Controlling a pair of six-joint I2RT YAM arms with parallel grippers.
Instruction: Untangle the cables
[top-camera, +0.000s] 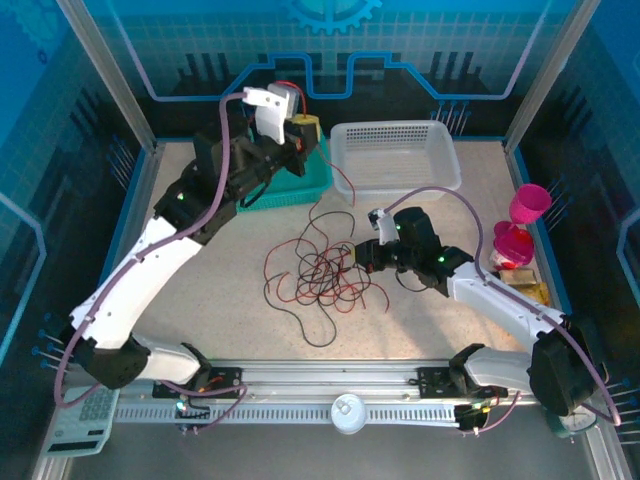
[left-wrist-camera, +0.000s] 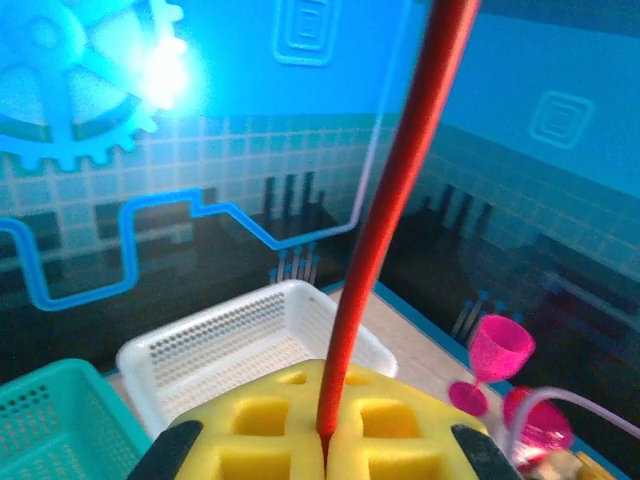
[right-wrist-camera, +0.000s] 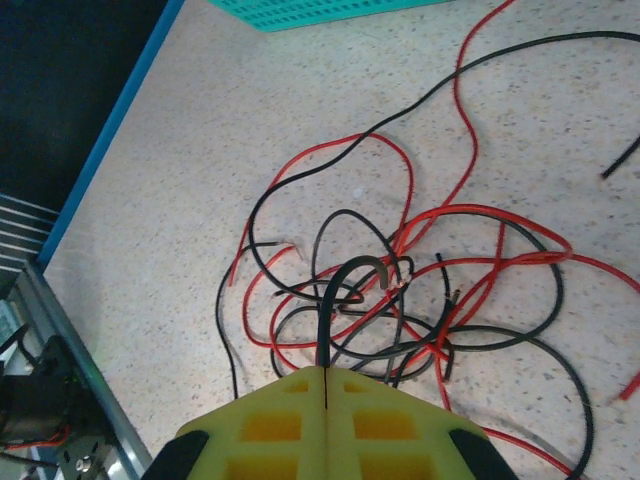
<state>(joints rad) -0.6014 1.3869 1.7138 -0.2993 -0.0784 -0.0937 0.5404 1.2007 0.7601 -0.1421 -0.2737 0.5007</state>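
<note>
the cables (top-camera: 320, 270) are thin red and black wires, and they lie in a loose knot of curls in the middle of the table (top-camera: 200, 300), with some ends spreading to the front and one long strand going up toward the teal basket (top-camera: 300, 185). in the right wrist view the red loops and the black loops cross over each other many times on the speckled surface. the left arm reaches far back and is lifted above the teal basket, with its wrist turned upward. the left gripper (left-wrist-camera: 325, 440) has its yellow pads pressed together on a red cable (left-wrist-camera: 400, 200), which goes up in a loose curve from between them. the white basket (top-camera: 395, 155) stands just beside the teal one, to its right. the right arm is bent low over the table and points left, to the right side of the knot. the right gripper (right-wrist-camera: 327, 385) is also closed, and its pads pinch a black cable (right-wrist-camera: 335, 290) that bends in a small arch over the heap. two pink goblets (top-camera: 525, 220) stand at the right edge.
</note>
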